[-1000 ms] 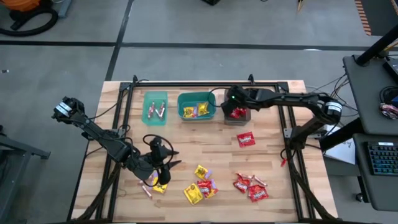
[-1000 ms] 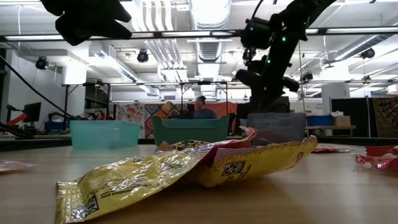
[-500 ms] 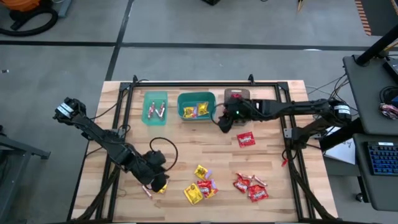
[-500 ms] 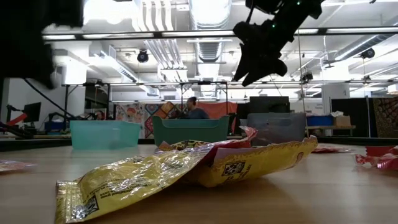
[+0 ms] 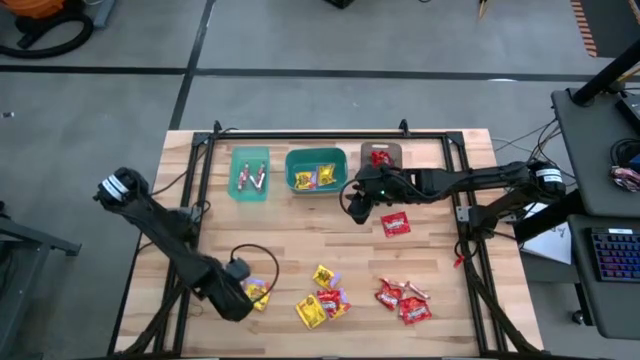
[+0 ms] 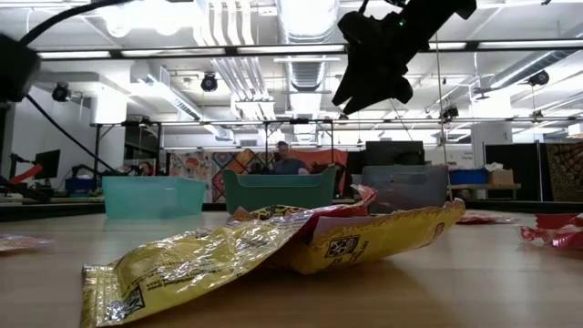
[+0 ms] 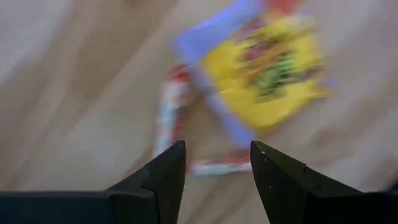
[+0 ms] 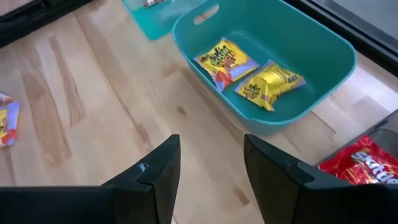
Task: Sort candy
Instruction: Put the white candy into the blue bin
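Left gripper [image 7: 214, 163] spread over blurry, seemingly yellow packet [image 7: 268, 73]; right gripper [image 8: 208, 163] empty, parted above bare wood

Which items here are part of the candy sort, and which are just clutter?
Part of the sort:
- loose red packets
- loose yellow packets
- pinkish stick by the open left gripper
- yellow packets in the teal bin
- red packet in the grey-brown bin

Just lying about:
- keyboard on the side desk
- black hose on the floor
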Robot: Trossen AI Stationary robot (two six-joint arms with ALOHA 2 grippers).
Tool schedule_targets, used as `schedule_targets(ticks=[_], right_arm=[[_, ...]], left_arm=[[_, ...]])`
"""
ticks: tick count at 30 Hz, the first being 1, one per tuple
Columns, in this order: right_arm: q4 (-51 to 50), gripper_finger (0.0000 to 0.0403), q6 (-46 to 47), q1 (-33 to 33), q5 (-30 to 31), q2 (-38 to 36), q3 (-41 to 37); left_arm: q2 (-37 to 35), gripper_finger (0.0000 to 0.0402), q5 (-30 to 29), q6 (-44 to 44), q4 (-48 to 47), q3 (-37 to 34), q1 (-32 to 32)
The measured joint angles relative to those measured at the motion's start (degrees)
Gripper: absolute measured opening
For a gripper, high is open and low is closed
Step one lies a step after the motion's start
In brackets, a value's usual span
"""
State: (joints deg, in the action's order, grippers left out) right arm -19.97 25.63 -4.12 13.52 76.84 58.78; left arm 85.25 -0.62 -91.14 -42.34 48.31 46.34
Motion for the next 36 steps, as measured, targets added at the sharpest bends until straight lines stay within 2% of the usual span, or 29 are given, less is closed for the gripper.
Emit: schedule_targets(ticks=[4, 14, 18, 23, 30, 36], right_arm=[[0.0, 0.0164, -0.6, 0.0, 0.0, 0.0, 0.0], [0.0, 0.0166, -1.8, 0.0, 0.0, 0.0, 0.0], [0.0, 0.0166, -2.3, 0.0, 0.0, 0.0, 0.0], [0.2, 0.0164, -2.6, 0.0, 0.0, 0.0, 0.0], [0.6, 0.0162, -4.0, 0.1, 0.0, 0.0, 0.0], [2.0, 0.016, -4.9, 0.4, 0.0, 0.0, -0.2]], left_arm=[[2.7, 0.0164, 1.9, -1.1, -4.6, 0.8, 0.6], [7.9, 0.0163, 3.2, -1.3, -4.7, 0.8, 0.6], [9.0, 0.0151, 3.3, -1.3, -4.7, 1.1, 0.6], [9.3, 0.0111, 3.1, -1.4, -4.4, 1.0, 0.6], [9.4, 0.002, 2.2, -1.5, -4.0, 1.0, 0.6], [9.6, 0.0012, -4.0, -0.8, -6.2, 2.9, 0.8]])
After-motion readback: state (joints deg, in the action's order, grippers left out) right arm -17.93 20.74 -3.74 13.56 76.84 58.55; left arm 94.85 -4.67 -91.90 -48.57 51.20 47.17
